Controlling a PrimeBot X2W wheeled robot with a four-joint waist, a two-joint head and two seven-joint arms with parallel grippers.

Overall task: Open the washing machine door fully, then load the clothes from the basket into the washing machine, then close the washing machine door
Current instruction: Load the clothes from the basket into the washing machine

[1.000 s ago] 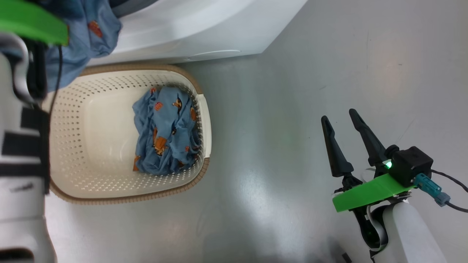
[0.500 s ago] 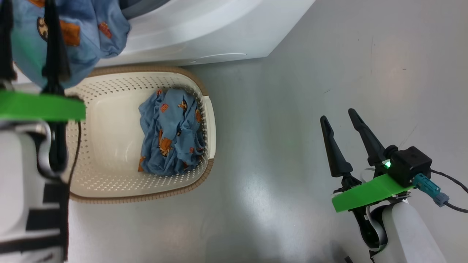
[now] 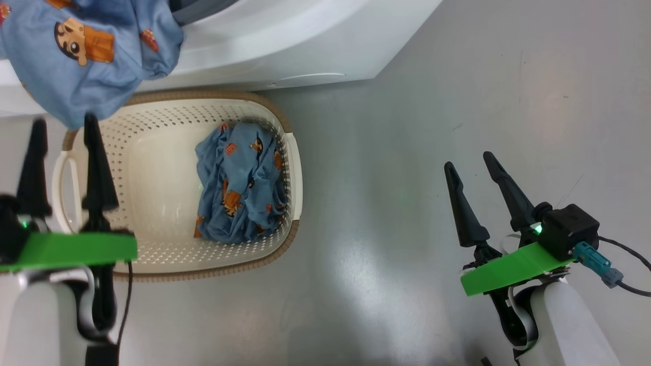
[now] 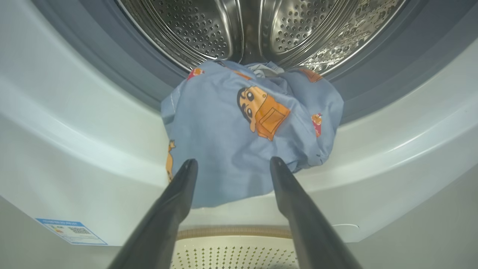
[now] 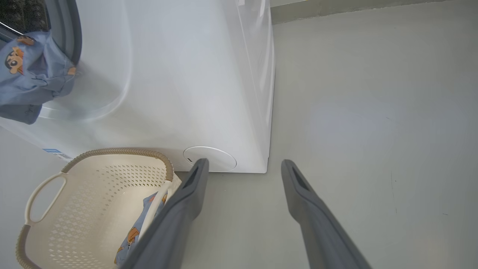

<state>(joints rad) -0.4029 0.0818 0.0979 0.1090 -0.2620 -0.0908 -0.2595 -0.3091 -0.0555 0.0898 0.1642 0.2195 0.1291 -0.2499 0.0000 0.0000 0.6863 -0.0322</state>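
One light-blue piece of the clothes (image 4: 246, 134) hangs out over the lip of the washing machine (image 4: 373, 157), half in the steel drum (image 4: 209, 33); it also shows in the head view (image 3: 86, 56) and right wrist view (image 5: 30, 74). My left gripper (image 3: 61, 127) stands open and empty just below it, over the basket's left end. Another blue piece (image 3: 239, 188) lies in the right end of the cream basket (image 3: 152, 244). My right gripper (image 3: 470, 162) hangs open and empty over bare floor, well right of the basket. The washing machine door is out of view.
The basket (image 5: 97, 209) stands on the grey floor right in front of the washing machine (image 5: 179, 82). A round white cap (image 5: 214, 158) sits low on the machine's front. A blue label (image 4: 71, 231) marks its lower left. Open floor lies to the right.
My left gripper has drawn back and down from the hanging garment, its fingers now below the cloth and empty. The garment stays draped on the machine's lip. The right arm has not moved.
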